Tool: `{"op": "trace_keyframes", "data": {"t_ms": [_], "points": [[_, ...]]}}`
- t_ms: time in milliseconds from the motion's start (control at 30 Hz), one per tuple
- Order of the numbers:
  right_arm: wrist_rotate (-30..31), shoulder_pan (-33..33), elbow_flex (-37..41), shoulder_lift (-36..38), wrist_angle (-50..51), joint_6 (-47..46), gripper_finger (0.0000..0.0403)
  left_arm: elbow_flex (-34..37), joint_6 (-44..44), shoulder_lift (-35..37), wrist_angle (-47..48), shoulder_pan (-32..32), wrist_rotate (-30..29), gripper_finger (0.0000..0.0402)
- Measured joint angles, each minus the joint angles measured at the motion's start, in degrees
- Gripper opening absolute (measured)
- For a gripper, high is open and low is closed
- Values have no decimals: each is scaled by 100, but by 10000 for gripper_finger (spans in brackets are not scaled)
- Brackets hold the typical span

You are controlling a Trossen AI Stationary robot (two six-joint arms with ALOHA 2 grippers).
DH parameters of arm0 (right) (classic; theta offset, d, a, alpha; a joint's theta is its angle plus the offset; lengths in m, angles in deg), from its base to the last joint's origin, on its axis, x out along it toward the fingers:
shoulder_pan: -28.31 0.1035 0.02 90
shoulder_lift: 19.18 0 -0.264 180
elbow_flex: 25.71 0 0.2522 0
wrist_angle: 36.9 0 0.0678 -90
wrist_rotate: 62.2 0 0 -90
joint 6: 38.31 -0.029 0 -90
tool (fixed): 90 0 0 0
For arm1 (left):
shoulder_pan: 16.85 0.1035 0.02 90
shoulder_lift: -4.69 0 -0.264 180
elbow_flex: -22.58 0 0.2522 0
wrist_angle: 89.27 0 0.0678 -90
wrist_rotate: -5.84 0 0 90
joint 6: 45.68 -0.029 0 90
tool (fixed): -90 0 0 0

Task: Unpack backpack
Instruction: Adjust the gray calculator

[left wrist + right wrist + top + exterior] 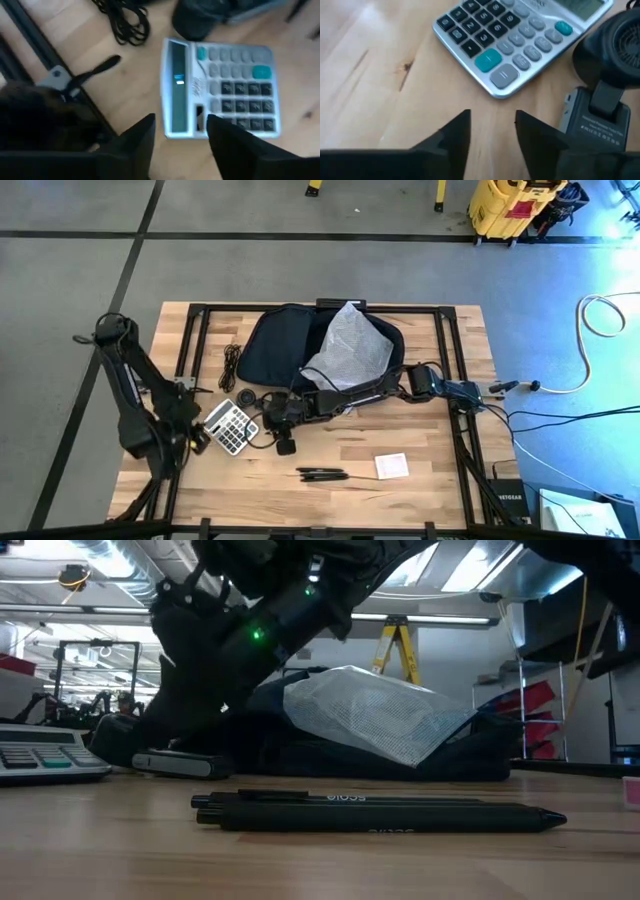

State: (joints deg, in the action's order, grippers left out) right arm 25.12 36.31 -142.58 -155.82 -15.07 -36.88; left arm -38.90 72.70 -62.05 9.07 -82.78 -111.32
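Backpack (285,345) lies behind both parted, empty pairs of fingers (145,132) (457,127), beside the calculator (232,426).

one backpack (272,345), one calculator (232,425), two pens (322,474), one plastic bag (350,348), one coiled cable (233,365)

Both arms are dark, near-black machines built of slim tubular links joined by bulkier rounded joint housings. The left arm (135,395) shows a thick knuckle-like joint at its upper end and a chunky wrist block. The right arm (400,385) carries a blue-grey section near its base, where thin black cables trail away. In the low view a small green light (257,636) glows on the right arm's dark wrist casing. Each gripper ends in two flat, matt black fingers (137,142) with angular, tapering tips (455,132).
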Motion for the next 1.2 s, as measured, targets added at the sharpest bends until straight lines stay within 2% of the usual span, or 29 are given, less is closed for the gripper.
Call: {"op": "trace_keyframes", "data": {"t_ms": [100, 233, 333, 433, 567, 667, 800, 933, 1033, 1200], "points": [[9, 59, -2, 58, 2, 13, 173, 520, -254, 690, -440, 176, -13, 212], [30, 123, -2, 149, 105, 26, 189, 494, -635, 1197, -577, 447, -2, 261], [52, 144, -2, 171, 102, 29, 190, 513, -628, 1395, -593, 784, 9, 282], [42, 202, 0, 182, 187, -102, 191, 504, -1023, 1414, -781, 1304, 282, 285], [70, 300, 0, 234, 298, -92, 191, 498, -1803, 1144, -1487, 1981, 534, 285], [72, 341, 0, 267, 336, -79, 191, 498, -2172, 769, -1451, 2579, 850, 285], [91, 406, 0, 284, 383, -76, 191, 500, -2794, 290, -1438, 3282, 916, 285], [112, 484, 0, 284, 510, 7, 191, 512, -3570, 254, -1825, 3951, 900, 285], [173, 578, 0, 284, 589, 42, 191, 523, -4210, 266, -2074, 4430, 1262, 285], [207, 712, 0, 284, 556, 57, 191, 624, -4818, 186, -1901, 5156, 1601, 285]]}}
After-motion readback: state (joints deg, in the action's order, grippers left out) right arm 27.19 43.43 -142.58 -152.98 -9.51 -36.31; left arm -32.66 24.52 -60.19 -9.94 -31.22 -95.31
